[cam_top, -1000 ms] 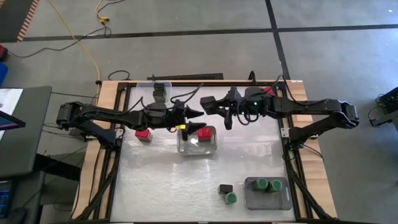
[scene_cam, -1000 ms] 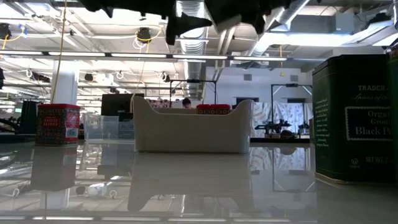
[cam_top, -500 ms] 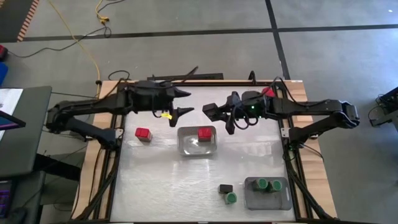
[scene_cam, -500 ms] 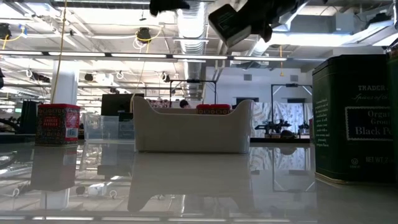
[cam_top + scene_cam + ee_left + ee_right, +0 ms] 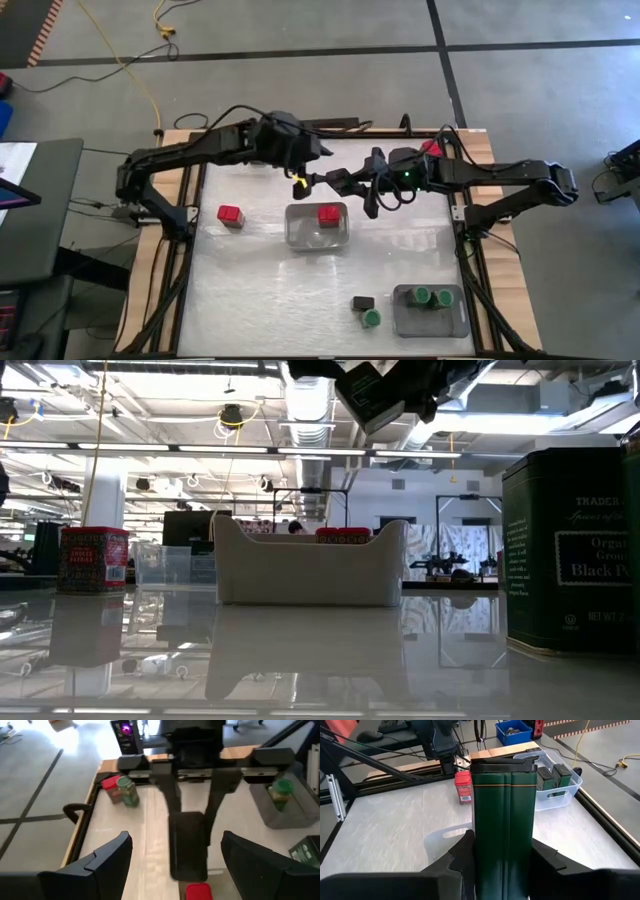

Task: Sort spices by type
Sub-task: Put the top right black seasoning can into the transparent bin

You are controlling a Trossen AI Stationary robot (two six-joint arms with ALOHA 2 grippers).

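My right gripper is over the far middle of the table, shut on a dark green boxy spice tin, which shows high above the table in the low view. My left gripper is open and faces that tin from the table's left. Its fingers stand at either side of the tin without visibly touching it. One red-capped spice sits in the clear tray. Another red one stands on the table, as do a black box and a green-capped jar. My right gripper pinches the dark green tin between its two fingers, one on each long side of its lower part. The fingers reach level from the table's right side. The tin is lifted clear of the table and juts out beyond the fingertips toward the left gripper.
A grey tray near the right corner holds green-capped jars. A clear bin with dark tins sits by the far left edge. A red tin and a green jar stand at the far right corner. A large pepper tin stands near the low camera.
My left gripper rose a little higher from well above the clear tray, leaving the red spice in it. It swung toward the far edge, then turned and moved right toward the tin in my right gripper. My right gripper carried the tin slightly toward the table's near side.
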